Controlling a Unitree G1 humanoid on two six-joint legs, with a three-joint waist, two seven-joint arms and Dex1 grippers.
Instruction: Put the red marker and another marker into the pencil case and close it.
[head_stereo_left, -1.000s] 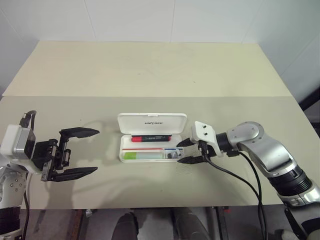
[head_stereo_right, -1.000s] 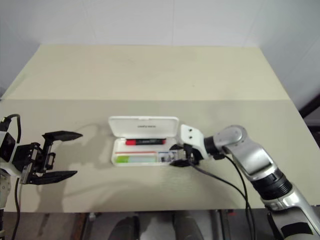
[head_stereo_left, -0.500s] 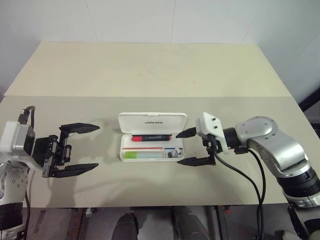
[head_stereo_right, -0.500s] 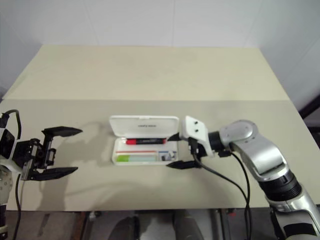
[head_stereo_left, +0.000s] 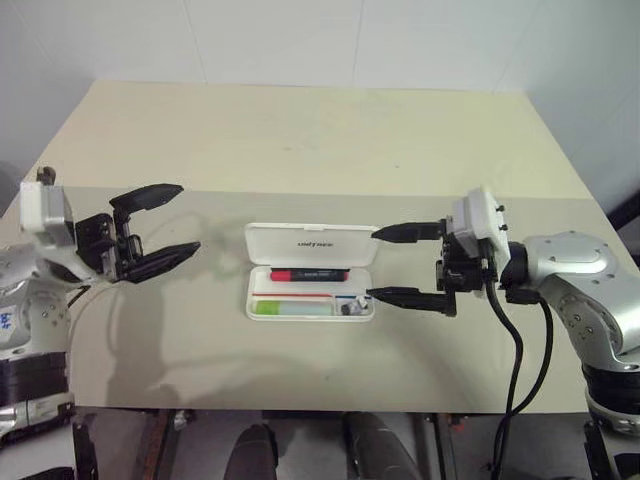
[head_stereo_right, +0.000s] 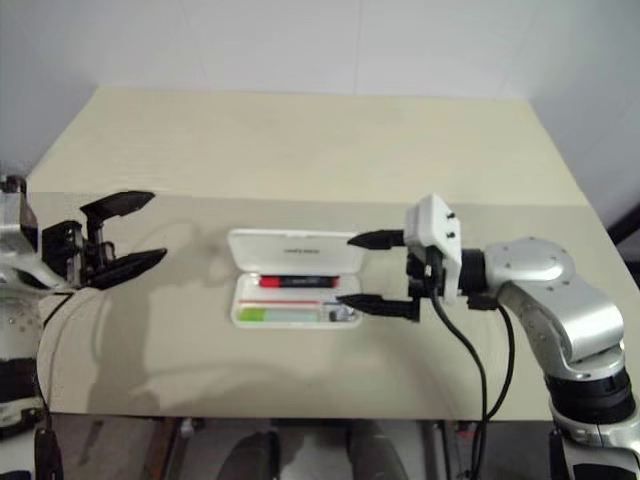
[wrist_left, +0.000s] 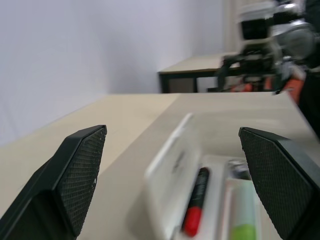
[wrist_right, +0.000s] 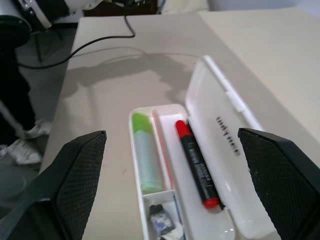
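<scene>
The white pencil case (head_stereo_left: 310, 243) lies open at mid table, its lid standing up at the far side. The red marker (head_stereo_left: 308, 274) rests in the tray's rear slot and the light green marker (head_stereo_left: 290, 308) in the front slot. My right gripper (head_stereo_left: 376, 264) hovers open just right of the case, pointing at it, one finger by the lid's corner and the other by the tray's end. It holds nothing. My left gripper (head_stereo_left: 187, 217) is open and empty, raised well left of the case. The right wrist view looks down on the red marker (wrist_right: 196, 165) and the green marker (wrist_right: 145, 155).
Small dark bits (head_stereo_left: 348, 308) sit in the compartment at the tray's right end. A black cable (head_stereo_left: 515, 350) hangs from my right arm over the table's front edge. A seam (head_stereo_left: 300, 192) crosses the beige table behind the case.
My right gripper has lifted off the case's right end, drawn back a little and opened wide. My left gripper has risen and moved forward, staying open. The markers lie unchanged in the case.
</scene>
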